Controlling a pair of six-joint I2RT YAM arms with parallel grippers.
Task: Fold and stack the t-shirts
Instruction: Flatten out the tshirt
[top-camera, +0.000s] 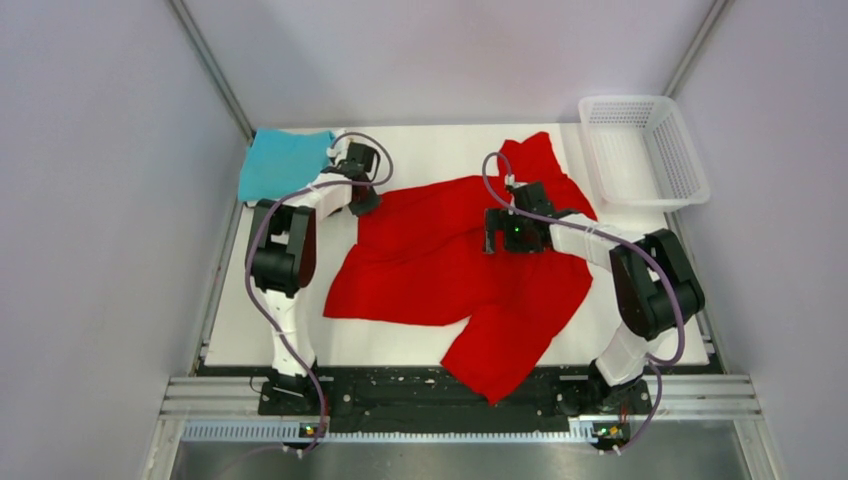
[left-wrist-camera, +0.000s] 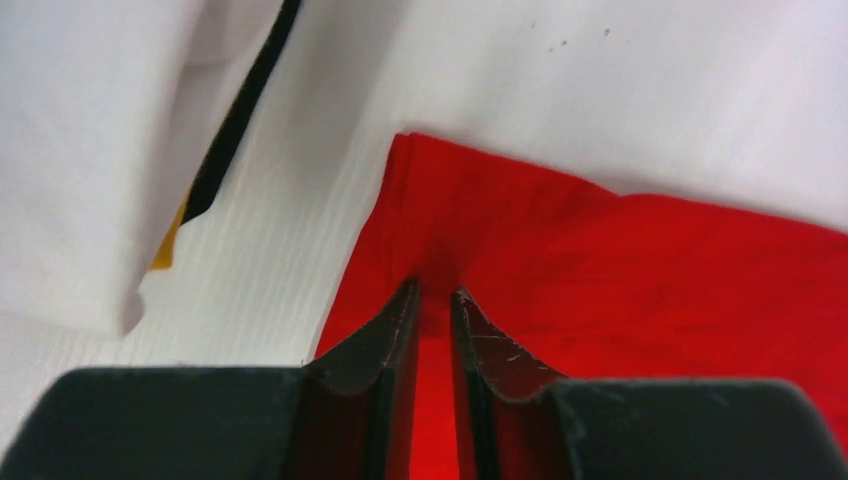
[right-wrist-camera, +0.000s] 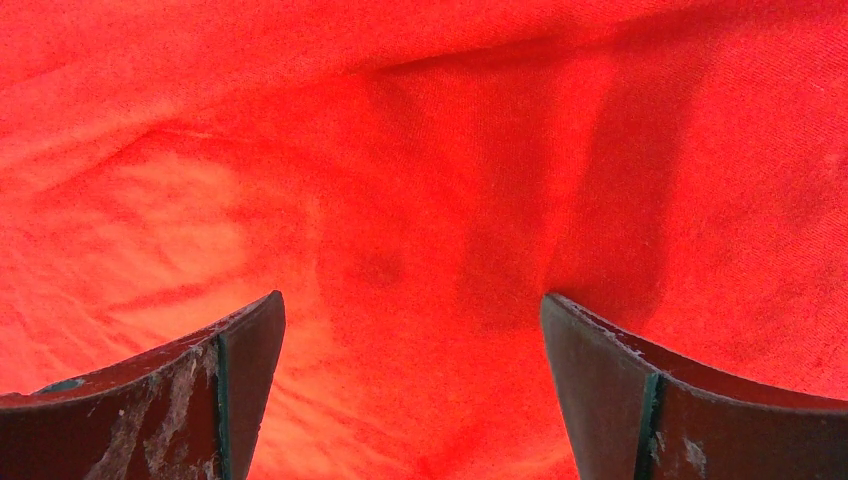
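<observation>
White table (top-camera: 300, 345) bearing the crumpled red t-shirt (top-camera: 430, 260) at centre frame: left gripper (left-wrist-camera: 435, 295), fingers nearly together at its upper-left edge (grip indiscernible), should catch a single layer and draw it taut, while right gripper (right-wrist-camera: 412, 300), spread wide, hovers over mid-cloth.

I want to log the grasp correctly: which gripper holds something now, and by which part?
Right gripper: open over the red t-shirt, holding nothing. Left gripper: nearly closed at a pucker near the shirt's edge; a true pinch cannot be told.

Right wrist view's edges cut off the red t-shirt (right-wrist-camera: 420, 150).
</observation>
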